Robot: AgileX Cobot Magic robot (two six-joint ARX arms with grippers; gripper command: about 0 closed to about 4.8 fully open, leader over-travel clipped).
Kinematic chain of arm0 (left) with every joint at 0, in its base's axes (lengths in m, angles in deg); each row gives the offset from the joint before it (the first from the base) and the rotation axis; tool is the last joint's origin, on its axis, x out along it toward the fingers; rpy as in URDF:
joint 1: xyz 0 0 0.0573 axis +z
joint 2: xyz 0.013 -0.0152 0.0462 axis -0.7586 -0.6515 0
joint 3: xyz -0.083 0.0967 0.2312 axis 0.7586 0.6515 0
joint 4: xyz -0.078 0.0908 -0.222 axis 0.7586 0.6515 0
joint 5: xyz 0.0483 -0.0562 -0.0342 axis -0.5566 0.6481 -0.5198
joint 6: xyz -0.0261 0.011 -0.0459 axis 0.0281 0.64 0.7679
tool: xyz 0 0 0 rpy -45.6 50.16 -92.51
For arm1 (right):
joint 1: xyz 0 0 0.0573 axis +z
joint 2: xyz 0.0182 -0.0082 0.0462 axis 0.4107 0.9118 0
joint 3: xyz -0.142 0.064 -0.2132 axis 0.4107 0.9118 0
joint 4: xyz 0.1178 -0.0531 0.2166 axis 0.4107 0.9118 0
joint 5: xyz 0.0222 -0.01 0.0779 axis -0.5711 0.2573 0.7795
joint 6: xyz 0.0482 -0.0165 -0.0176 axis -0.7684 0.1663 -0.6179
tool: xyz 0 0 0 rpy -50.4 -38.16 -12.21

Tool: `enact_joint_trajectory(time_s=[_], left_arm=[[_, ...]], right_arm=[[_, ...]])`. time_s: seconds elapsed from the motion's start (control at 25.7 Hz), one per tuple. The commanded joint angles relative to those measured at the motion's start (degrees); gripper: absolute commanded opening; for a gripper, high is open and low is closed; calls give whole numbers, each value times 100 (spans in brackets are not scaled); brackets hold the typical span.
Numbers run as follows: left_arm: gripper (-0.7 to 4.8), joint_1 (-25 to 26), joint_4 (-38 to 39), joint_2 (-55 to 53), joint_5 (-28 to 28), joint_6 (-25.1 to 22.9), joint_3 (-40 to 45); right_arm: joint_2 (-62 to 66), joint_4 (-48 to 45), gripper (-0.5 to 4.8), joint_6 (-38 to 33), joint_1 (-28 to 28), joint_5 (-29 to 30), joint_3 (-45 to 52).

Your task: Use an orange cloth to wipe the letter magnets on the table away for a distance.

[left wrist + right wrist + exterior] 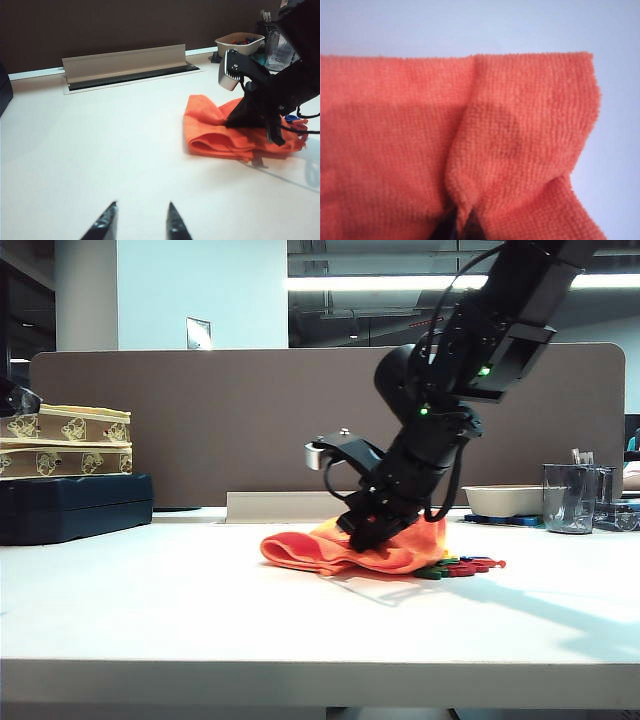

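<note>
Table (150, 610): pale, matte.
Orange cloth (300, 548): bunched at centre.
Letter magnets (462, 566): touching cloth's 3 o'clock edge.
Dark blue case (70, 508): 9 o'clock.

Cloth (335, 548) on table (150, 600), left of magnets (462, 566)

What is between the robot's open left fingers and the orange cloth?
Nothing, only bare table. The left wrist view shows the left gripper open and apart from the orange cloth, which the right gripper pinches.

A brown partition panel (200, 420) spans the back; above it at twelve o'clock, a bright ceiling light strip (400, 283) (glaring white), and a pale pillar (170, 295) at eleven.
</note>
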Motion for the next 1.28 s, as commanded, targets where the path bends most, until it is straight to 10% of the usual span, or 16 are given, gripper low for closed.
enact_joint_trajectory(time_s=[0.04, 1.28], left_arm=[[120, 0, -74, 2, -11, -20, -24], [119, 0, -76, 4, -11, -20, -24]], right_arm=[[94, 739, -1, -48, -229, -332, 81], [-1040, 684, -1, -302, -1180, -291, 1482]])
